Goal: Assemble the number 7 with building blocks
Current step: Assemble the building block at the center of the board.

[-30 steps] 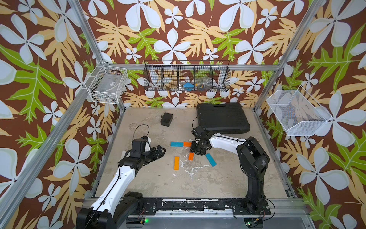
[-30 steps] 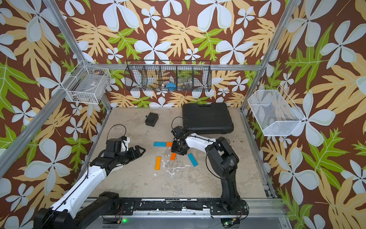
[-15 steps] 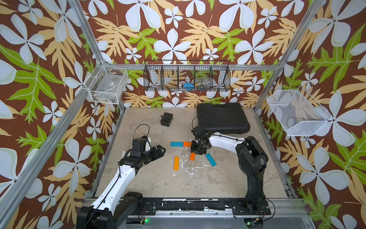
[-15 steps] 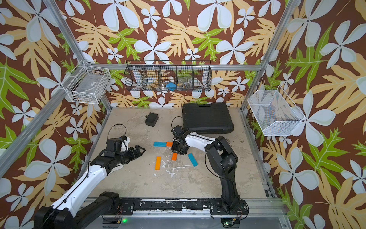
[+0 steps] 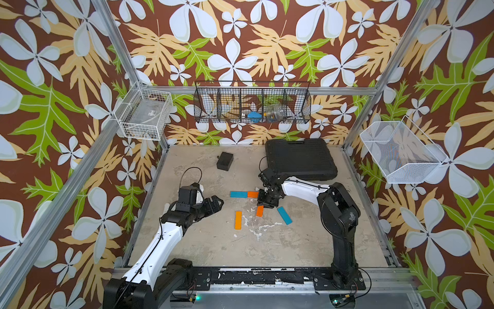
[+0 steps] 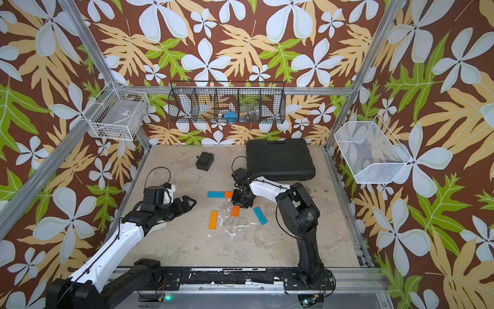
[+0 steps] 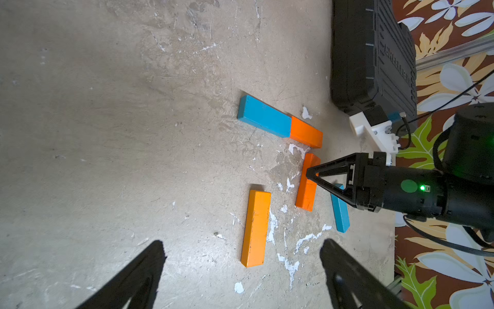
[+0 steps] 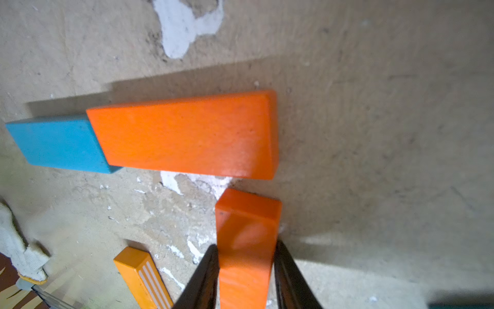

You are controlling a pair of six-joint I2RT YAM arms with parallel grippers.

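Note:
A light blue block [image 5: 238, 194] and an orange block [image 5: 252, 194] lie end to end in a row on the table. My right gripper [image 5: 264, 202] is shut on a second orange block [image 8: 246, 240], low over the table, with the block's far end just short of the row's orange end [image 8: 187, 136]. A paler orange block [image 7: 255, 227] lies loose in front of my left gripper [image 7: 242, 246], which stands open and empty to the left. Another light blue block [image 5: 284, 215] lies tilted to the right of the held one.
A large black case [image 5: 300, 157] lies at the back right, just behind the right arm. A small black box [image 5: 224, 161] sits at the back centre. Wire baskets [image 5: 252, 103] hang on the walls. White paint flecks [image 5: 256, 232] mark the table.
The right gripper has closed a little on its orange block, still under the row. The left arm has not moved.

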